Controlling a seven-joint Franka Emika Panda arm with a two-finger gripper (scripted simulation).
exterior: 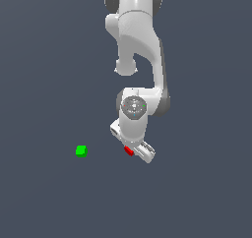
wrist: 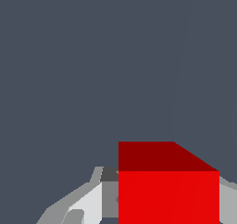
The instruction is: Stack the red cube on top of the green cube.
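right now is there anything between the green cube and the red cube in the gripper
Nothing. In the exterior view, the stretch between the green cube and the red cube at the gripper is bare floor.

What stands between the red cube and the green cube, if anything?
Nothing visible does. The red cube sits between the fingers of the gripper, and the green cube lies apart, toward the exterior view's left. Only bare floor shows between them. The wrist view shows no obstacle either, but not the green cube.

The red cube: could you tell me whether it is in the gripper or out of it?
In: the red cube sits between the fingers of the gripper, apart from the green cube.
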